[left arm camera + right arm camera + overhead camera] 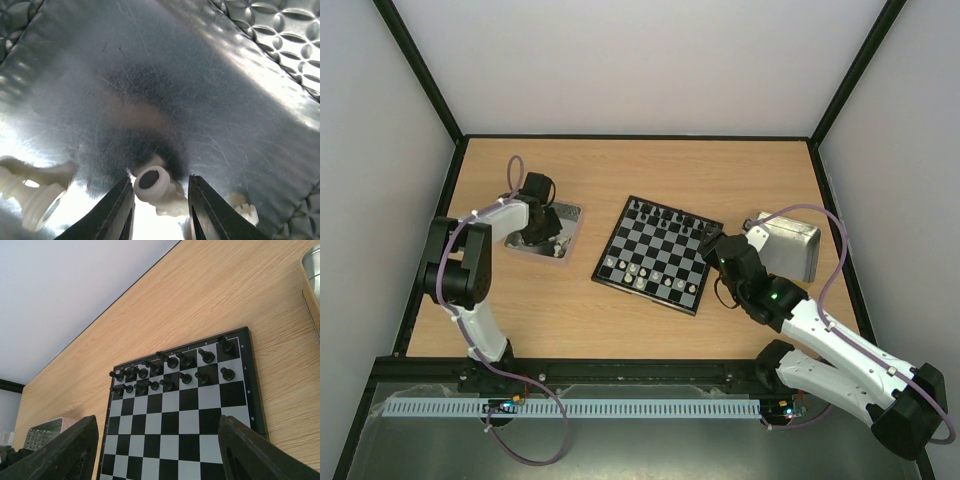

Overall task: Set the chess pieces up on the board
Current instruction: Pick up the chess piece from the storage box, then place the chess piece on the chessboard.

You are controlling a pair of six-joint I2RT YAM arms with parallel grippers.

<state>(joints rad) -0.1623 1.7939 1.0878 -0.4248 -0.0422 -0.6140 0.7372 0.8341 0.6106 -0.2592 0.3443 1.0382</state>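
— Where's the left gripper?
— I'm holding it low in the metal tray, jaws narrowly straddling a cream-white piece lying sideways. Whether they're pinching it, I can't tell.
— And the right gripper?
— I'm hovering it wide open and empty at the board edge.

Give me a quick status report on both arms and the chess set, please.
Left fingers straddling a cream-white piece lying in the metal tray, grip unconfirmed. Right fingers wide open at the board, empty. Black pieces set on two rows. Nothing blocking.
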